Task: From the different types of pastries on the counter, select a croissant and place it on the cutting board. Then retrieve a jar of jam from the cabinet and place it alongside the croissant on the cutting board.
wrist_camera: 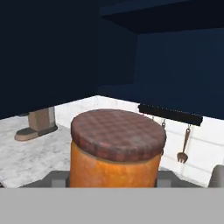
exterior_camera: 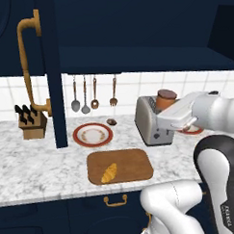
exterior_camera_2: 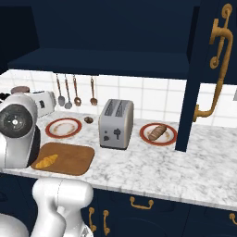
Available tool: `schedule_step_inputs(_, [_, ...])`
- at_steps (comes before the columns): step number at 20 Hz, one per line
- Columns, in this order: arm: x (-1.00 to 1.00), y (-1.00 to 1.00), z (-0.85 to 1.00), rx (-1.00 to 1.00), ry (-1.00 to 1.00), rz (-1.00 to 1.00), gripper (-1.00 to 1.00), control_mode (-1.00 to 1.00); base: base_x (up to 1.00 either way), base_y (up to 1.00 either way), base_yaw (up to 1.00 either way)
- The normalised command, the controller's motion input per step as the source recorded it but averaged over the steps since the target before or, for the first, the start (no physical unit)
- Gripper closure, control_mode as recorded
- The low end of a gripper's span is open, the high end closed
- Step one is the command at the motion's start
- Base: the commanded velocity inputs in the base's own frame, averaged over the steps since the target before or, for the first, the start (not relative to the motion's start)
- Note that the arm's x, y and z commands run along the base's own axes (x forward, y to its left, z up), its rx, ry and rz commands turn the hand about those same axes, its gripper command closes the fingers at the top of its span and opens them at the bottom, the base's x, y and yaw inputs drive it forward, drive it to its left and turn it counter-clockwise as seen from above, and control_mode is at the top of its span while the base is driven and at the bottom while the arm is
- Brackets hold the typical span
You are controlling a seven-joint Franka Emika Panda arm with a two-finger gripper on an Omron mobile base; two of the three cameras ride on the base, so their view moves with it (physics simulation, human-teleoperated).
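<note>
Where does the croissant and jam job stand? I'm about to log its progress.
Done: the croissant lies on the cutting board, and the cabinet door stands open. In hand: the gripper holds the jar of jam, up in the air. Left: bring the jar down and set it on the board beside the croissant.

A silver toaster (exterior_camera: 150, 121) stands beside a red-rimmed plate (exterior_camera: 92, 134). A knife block (exterior_camera: 32, 121) sits at the left. Four utensils (exterior_camera: 94, 96) hang on the tiled wall. Another red-rimmed plate (exterior_camera_2: 158, 133) lies right of the toaster.
</note>
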Motion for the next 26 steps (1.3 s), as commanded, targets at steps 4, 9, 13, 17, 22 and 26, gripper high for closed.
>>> schedule_step_inputs(4, [0.04,0.01,-0.68,-0.17,0.19,0.23,1.0,-1.0,0.0,0.0,0.0])
schedule_step_inputs(9, [0.0,0.25,-0.79,-0.19,0.03,0.16,1.0,-1.0,0.0,0.0,0.0])
schedule_step_inputs(13, [0.02,0.03,-0.9,-0.01,-0.09,0.09,1.0,-1.0,0.0,0.0,0.0])
schedule_step_inputs(17, [0.12,-0.09,-0.88,0.02,-0.09,0.12,1.0,-1.0,0.0,0.0,0.0])
schedule_step_inputs(22, [0.21,0.0,-0.85,0.0,-0.24,0.18,1.0,-1.0,0.0,0.0,0.0])
schedule_step_inputs(26, [0.2,0.0,-0.94,0.0,-0.51,0.23,1.0,-1.0,0.0,0.0,0.0])
